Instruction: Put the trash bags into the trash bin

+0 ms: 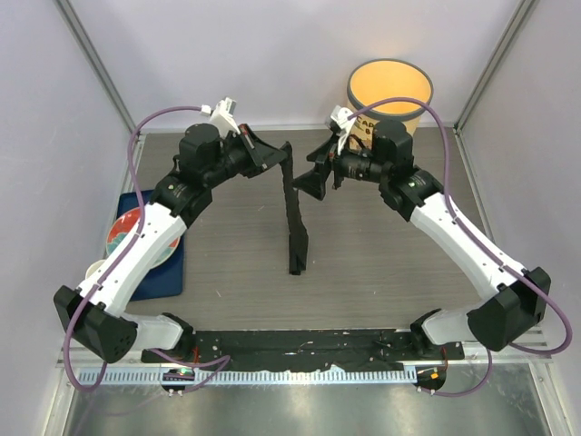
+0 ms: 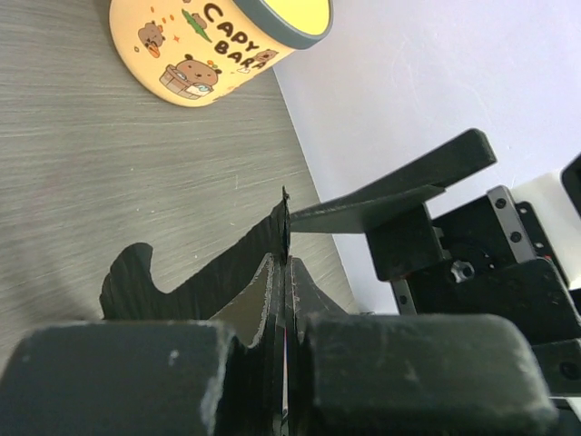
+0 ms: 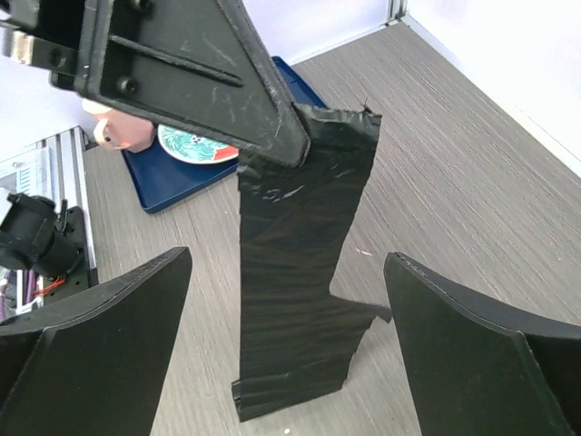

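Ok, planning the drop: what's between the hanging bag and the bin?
Top view: the open right gripper, between trash bag and trash bin.

You are working in a robotics lab cell, not a home or a shop. Plain pale panels [image 1: 272, 54] are standing as walls beyond and to either side of your left gripper [image 1: 287, 156] and right gripper [image 1: 313, 171], with aluminium posts [image 1: 91, 56] running up the corners. Beneath both grippers a grey wood-grain tabletop [image 1: 363, 263] is serving as the bench. Well behind the grippers, at the arm bases, a black mounting plate [image 1: 300, 345] is sitting on a slotted aluminium rail [image 1: 549, 343], and purple cables [image 1: 168, 110] are looping along each arm.
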Robot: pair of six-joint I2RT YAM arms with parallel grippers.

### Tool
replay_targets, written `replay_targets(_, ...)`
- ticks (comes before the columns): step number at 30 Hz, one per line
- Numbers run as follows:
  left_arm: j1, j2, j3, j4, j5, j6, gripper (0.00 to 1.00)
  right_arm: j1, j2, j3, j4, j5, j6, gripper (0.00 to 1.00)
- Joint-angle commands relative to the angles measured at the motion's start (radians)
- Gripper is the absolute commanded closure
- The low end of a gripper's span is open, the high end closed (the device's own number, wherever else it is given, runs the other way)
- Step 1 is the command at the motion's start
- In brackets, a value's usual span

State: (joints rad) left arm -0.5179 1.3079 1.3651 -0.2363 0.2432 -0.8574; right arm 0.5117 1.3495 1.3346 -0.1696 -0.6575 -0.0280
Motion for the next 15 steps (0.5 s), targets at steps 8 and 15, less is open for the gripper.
replay_targets(8,-0.005,-0.025,0.017,0.065,0.039,-0.025,1.0,0.025,0.102,-0.018,0.327,-0.086,0.01,0.13)
replay_targets(15,-0.004,-0.052,0.006,0.046,0.002,-0.006,1.0,0.027,0.103,0.0,0.289,-0.201,-0.042,0.65)
